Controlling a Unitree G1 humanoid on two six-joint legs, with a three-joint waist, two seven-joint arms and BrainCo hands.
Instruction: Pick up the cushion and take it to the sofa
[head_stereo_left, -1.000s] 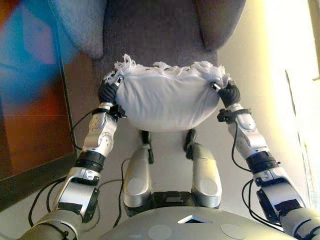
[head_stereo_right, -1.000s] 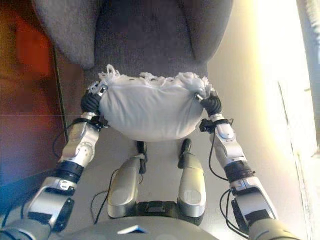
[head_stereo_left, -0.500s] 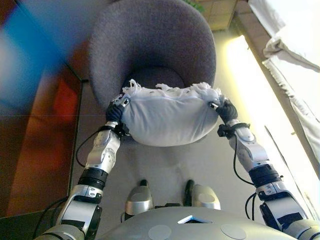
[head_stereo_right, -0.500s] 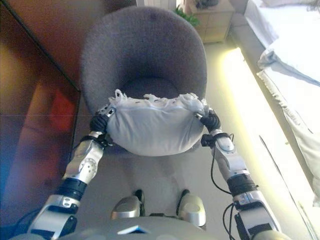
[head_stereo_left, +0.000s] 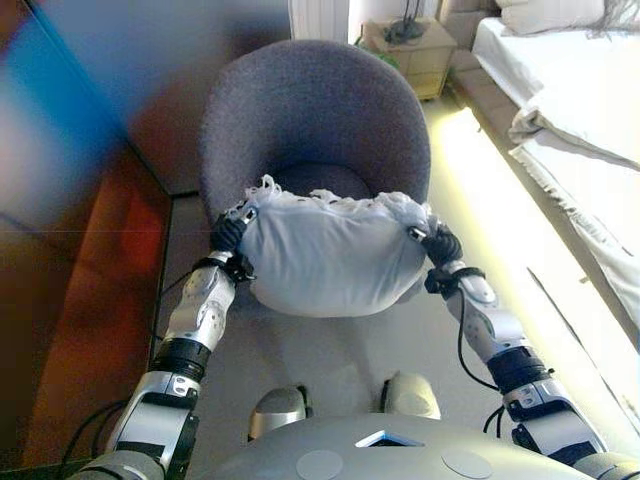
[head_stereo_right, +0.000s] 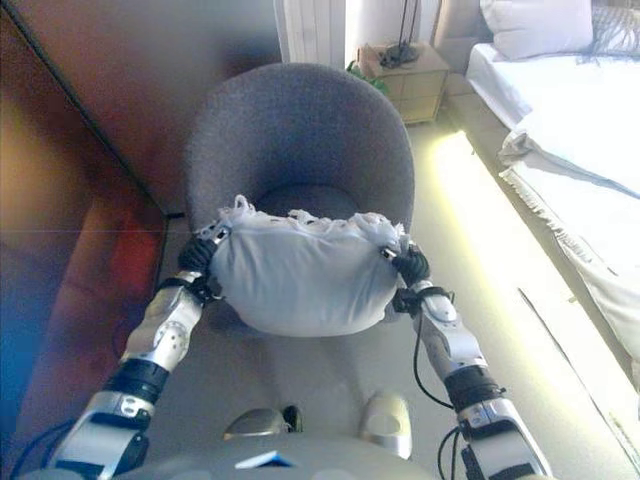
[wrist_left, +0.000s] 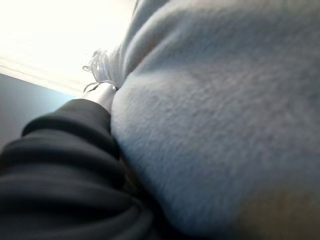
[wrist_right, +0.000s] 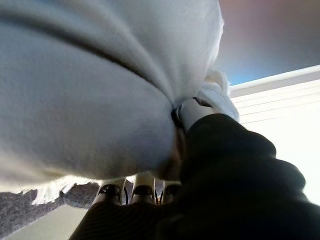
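A white cushion (head_stereo_left: 330, 255) with a fringed top edge hangs in the air between my two hands, in front of a round grey armchair (head_stereo_left: 315, 120). My left hand (head_stereo_left: 229, 234) grips its left end and my right hand (head_stereo_left: 440, 244) grips its right end, fingers curled into the cloth. Up close, the cushion (wrist_left: 220, 115) fills the left wrist view beside the dark cover of my left hand (wrist_left: 65, 165). In the right wrist view my right hand (wrist_right: 200, 165) pinches the cushion (wrist_right: 90, 85) with its thumb, and the fingers (wrist_right: 145, 182) curl under it.
A dark red-brown wall or cabinet (head_stereo_left: 70, 300) runs along the left. A bed with white bedding (head_stereo_left: 570, 110) lies at the right, with a small wooden nightstand (head_stereo_left: 410, 50) behind the chair. Pale floor (head_stereo_left: 500, 210) stretches between chair and bed.
The camera has tilted up, so the whole armchair, nightstand and bed have come into view. The cushion stays held between both hands, now higher, before the chair.
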